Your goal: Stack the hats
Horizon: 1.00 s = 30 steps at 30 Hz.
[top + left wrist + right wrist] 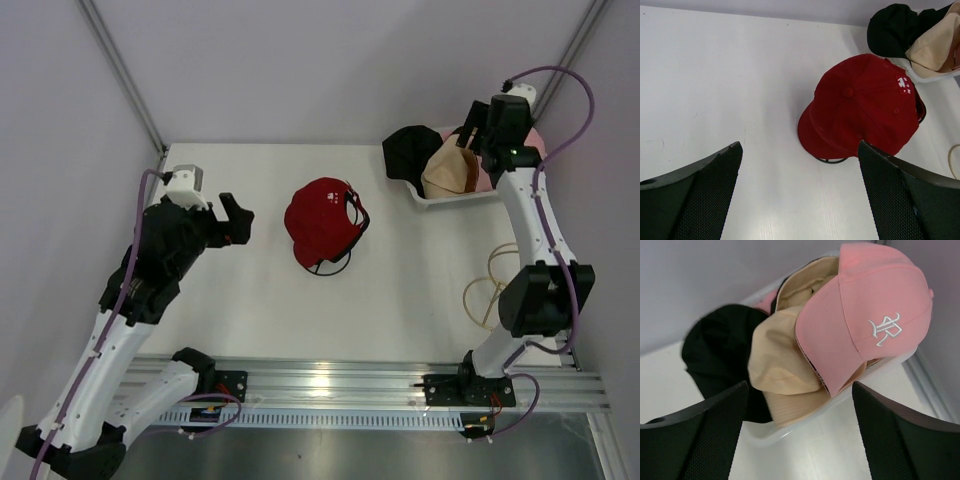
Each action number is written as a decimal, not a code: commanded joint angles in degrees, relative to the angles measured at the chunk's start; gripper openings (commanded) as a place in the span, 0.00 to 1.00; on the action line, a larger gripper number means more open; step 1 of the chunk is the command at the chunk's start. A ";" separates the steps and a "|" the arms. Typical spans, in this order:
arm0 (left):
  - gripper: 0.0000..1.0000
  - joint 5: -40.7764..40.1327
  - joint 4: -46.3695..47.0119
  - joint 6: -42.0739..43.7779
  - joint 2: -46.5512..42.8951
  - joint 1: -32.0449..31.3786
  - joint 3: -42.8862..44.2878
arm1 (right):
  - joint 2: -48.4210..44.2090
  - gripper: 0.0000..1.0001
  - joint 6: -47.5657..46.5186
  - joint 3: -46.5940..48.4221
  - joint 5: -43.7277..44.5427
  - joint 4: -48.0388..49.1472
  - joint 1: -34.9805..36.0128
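Four hats show, and only one is out on the white table (pixel 250 320): a red baseball cap (pixel 860 105) with a small white patch, lying crown up near the table's middle, between the two arms. The left gripper (pixel 799 146) hangs to the left of that cap and clear of it, its black textured fingers (pixel 710 190) wide apart with only bare tabletop between them. The other three hats are heaped in a white plastic basket (pixel 440 200) at the far right corner. A black hat (pixel 715 350) slumps over the basket's left side, a tan cap (pixel 775 360) lies in the middle, and a pink baseball cap (pixel 875 315) with white embroidered lettering lies on top of the tan one, toward the right. The right gripper (pixel 800 385) is above this heap, its fingers spread, with nothing held between them. A pale looped cord (pixel 490 285) lies on the table beside the right arm.
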 commanded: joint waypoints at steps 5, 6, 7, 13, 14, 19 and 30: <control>1.00 -0.67 3.35 3.28 0.47 1.49 -4.36 | 12.41 0.81 -21.90 8.16 12.19 -5.13 6.09; 1.00 -0.93 3.18 3.36 0.56 1.49 -4.71 | 13.91 0.81 -23.50 8.95 14.57 -5.74 6.80; 0.99 -1.19 3.00 3.54 0.56 1.58 -4.80 | 15.50 0.81 -25.08 9.92 16.51 -6.19 7.41; 1.00 -2.25 2.73 3.80 1.17 2.37 -5.15 | 25.61 0.77 -30.11 19.24 27.51 -10.67 8.30; 1.00 -2.25 2.65 3.72 1.26 2.46 -5.32 | 26.14 0.76 -30.28 19.50 28.48 -10.93 8.30; 0.99 -2.34 2.47 3.72 2.14 3.42 -5.41 | 27.11 0.68 -29.06 18.63 30.33 -11.81 7.25; 1.00 -2.25 2.47 3.80 2.41 4.57 -5.41 | 26.58 0.34 -30.81 15.02 29.45 -7.60 4.43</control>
